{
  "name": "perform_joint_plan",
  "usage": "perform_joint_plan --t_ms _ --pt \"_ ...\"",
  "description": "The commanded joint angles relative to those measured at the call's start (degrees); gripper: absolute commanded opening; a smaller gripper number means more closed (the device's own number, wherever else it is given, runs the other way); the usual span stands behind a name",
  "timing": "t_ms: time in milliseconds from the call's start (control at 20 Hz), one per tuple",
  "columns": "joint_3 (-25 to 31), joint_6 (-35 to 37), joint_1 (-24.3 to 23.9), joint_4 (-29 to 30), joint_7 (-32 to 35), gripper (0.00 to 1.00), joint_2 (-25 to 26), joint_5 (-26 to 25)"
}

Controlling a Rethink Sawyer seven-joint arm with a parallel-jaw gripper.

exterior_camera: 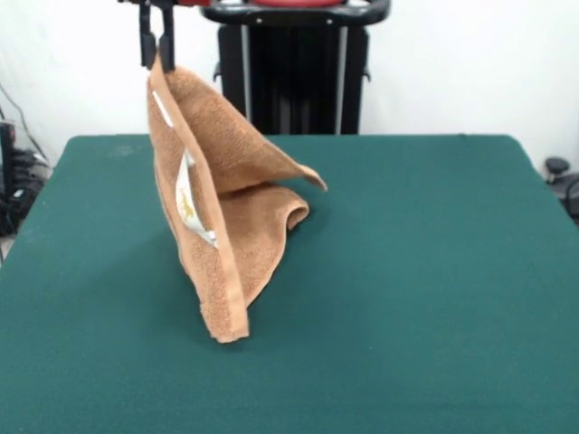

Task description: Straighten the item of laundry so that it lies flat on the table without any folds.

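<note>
- Gripper [156, 50] closed on top corner of towel [217, 208], hanging folded, lower end touching bench [434, 271] left of centre
- Better to drag sideways slowly while lowering, so folds open flat

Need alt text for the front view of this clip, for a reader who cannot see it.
The robot's black gripper, at the picture's top edge, is shut on one corner of an orange-tan terry hand towel, lifting it so it hangs in folds with its lower end on the dark green felt table. A white label shows along the towel's hanging edge.
</note>
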Motion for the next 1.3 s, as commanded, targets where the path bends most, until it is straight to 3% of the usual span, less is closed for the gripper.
perform_joint_plan --t_ms 50,600,1050,1300 --pt "4.62 -2.30 6.11 6.45 1.04 0.00 -3.56 0.34" --pt "3.13 -9.15 6.15 10.16 2.15 0.00 -1.62 0.32" --pt "6.72 -13.98 -0.68 10.53 -4.94 0.00 2.51 -1.46" --pt "9.67 -15.83 -6.00 8.66 -9.32 0.00 7.90 -4.87"
